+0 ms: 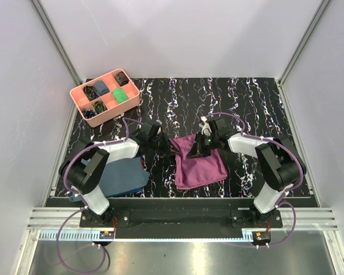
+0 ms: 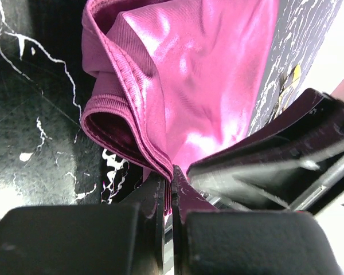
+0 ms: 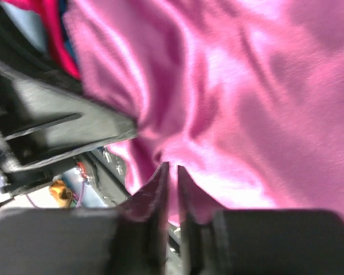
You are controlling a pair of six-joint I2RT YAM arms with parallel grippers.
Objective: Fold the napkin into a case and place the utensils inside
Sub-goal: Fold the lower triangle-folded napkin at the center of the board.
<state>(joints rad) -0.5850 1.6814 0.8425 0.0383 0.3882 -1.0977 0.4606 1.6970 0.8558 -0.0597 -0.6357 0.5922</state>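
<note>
The plum-purple napkin point(image 1: 199, 163) lies partly folded in the middle of the black marbled table point(image 1: 252, 103), its far edge lifted. My left gripper point(image 1: 173, 145) is shut on the napkin's far-left hemmed corner point(image 2: 132, 137). My right gripper point(image 1: 196, 150) is closing on the napkin's far edge. The two grippers are close together over the cloth's far side. A golden utensil tip point(image 2: 290, 80) shows past the cloth in the left wrist view; the utensils are hidden in the top view. No finished case shows.
A pink compartment tray point(image 1: 105, 96) with small dark and green items stands at the far left. A slate-blue cloth point(image 1: 123, 175) with a small red cloth point(image 1: 144, 164) at its edge lies under my left arm. White walls surround the table.
</note>
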